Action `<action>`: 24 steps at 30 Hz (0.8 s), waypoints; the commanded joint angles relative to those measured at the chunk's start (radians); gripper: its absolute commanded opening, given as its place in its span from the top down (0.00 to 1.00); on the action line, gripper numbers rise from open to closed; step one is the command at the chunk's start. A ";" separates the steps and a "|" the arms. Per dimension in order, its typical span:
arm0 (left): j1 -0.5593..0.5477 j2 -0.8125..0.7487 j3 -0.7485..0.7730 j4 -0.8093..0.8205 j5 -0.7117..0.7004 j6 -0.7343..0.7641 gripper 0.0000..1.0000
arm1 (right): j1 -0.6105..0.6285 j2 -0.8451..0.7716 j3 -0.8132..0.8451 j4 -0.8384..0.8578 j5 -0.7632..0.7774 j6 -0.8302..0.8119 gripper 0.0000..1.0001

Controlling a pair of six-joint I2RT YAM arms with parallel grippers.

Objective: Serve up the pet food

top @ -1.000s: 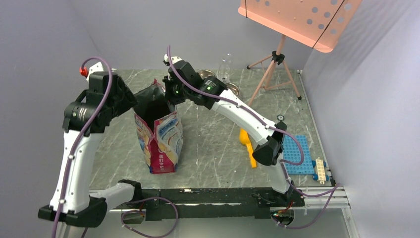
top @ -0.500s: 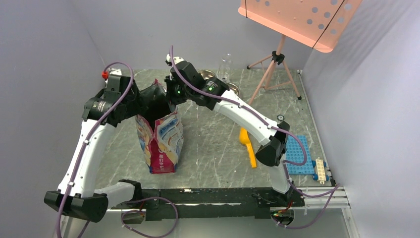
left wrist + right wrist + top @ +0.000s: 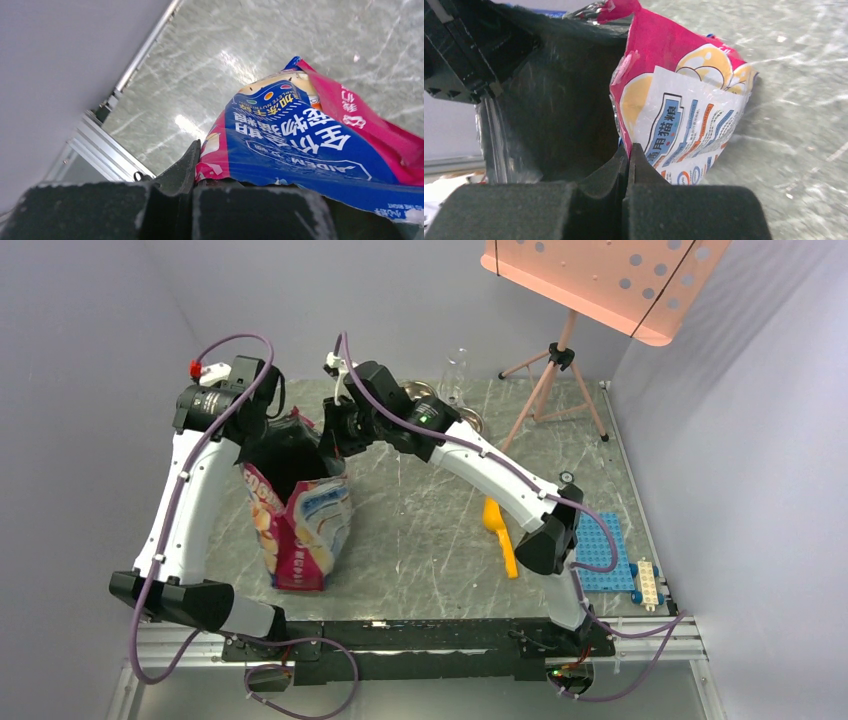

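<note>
Two arms reach over the grey veined table point(image 3: 430, 530) and meet at the printed bag point(image 3: 300, 530). It stands roughly upright on the left half, its long axis running from the tabletop up to both claws.

The left gripper point(image 3: 283, 432) is clamped on the far-left part of the bag's rim. Its wrist view shows the fingers pressed together with the blue-and-pink foil edge pinched between them. The right gripper point(image 3: 335, 432) is clamped on the opposite, right-hand rim, where the pink edge disappears into the seam of its closed fingers point(image 3: 616, 167). Between the two grips the mouth is spread open and looks dark inside.

The yellow scoop point(image 3: 500, 535) lies flat on the table well to the right of the bag, under the right forearm, with its handle pointing toward the near edge. What look like metal bowls point(image 3: 468, 420) sit at the far side, behind the right arm.

The pet food shows in no view. I judge it lies low in the bag, straight down that long axis from both claws. The scoop is nearer the right arm, so fetching it would probably fall to that side while the left holds the mouth.
</note>
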 commanded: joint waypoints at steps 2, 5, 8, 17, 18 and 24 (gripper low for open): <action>0.017 -0.100 0.185 0.067 -0.347 0.091 1.00 | -0.009 0.024 0.142 0.246 -0.253 0.098 1.00; 0.017 -0.101 0.184 0.142 -0.284 0.179 1.00 | -0.051 0.051 0.124 0.319 -0.336 0.169 1.00; 0.017 -0.153 0.045 0.267 -0.012 0.230 1.00 | -0.119 -0.007 -0.088 0.395 -0.387 0.188 1.00; 0.008 -0.337 -0.518 0.586 0.657 0.164 1.00 | -0.263 -0.245 -0.590 0.263 -0.326 0.052 1.00; 0.008 -0.335 -0.517 0.563 0.634 0.164 1.00 | -0.258 -0.256 -0.588 0.246 -0.316 0.045 1.00; 0.007 -0.278 -0.451 0.508 0.490 0.238 1.00 | -0.194 -0.241 -0.460 0.201 -0.300 0.055 1.00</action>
